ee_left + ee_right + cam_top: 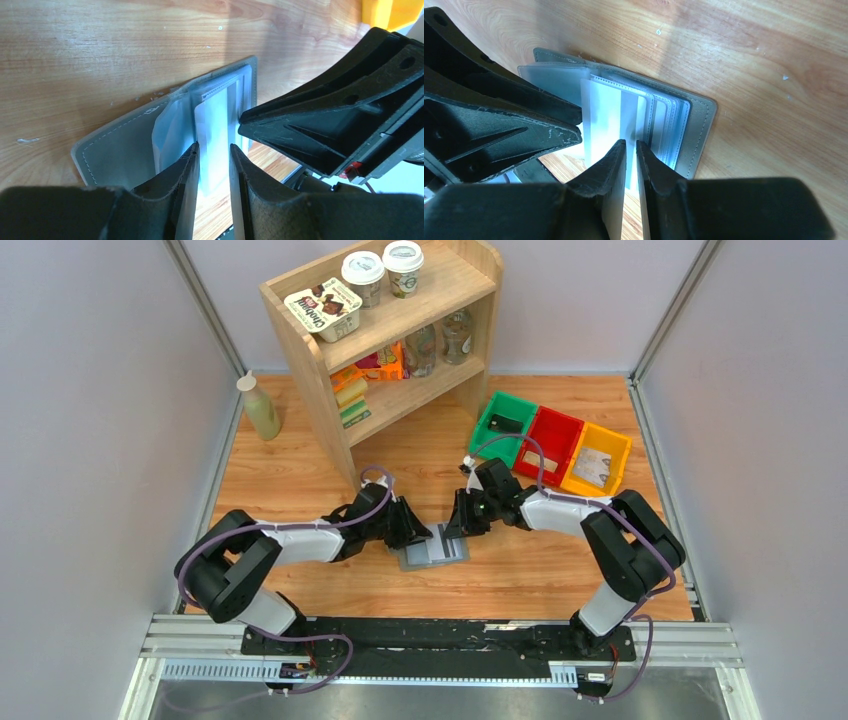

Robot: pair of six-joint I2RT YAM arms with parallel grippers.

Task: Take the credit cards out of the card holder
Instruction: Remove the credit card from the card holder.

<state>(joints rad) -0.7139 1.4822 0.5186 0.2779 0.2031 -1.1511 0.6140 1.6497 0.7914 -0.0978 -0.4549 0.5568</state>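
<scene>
Left claw [214,146] is sitting part open, tips straddling a clear plastic sleeve that is bound in the holder [115,150]; no contact is showing, so I'm reading it as holding nothing. Right claw [630,143] is sitting nearly closed, just a slit between the tips, aiming at what looks like the same sleeve; can't tell if it's pinching anything. Holder is lying open and flat on the table [300,470], directly under both claws, so neither arm is nearer. Sleeve is lying straight ahead of the left tips, long axis running along the fingers' line, face up as far as I can tell. Judging by that, the jaws are closing across its width, not its thickness, so the pull is probably needing an edge lifted first. More clear plastic sleeves are sitting stacked in the holder beside it.
</scene>
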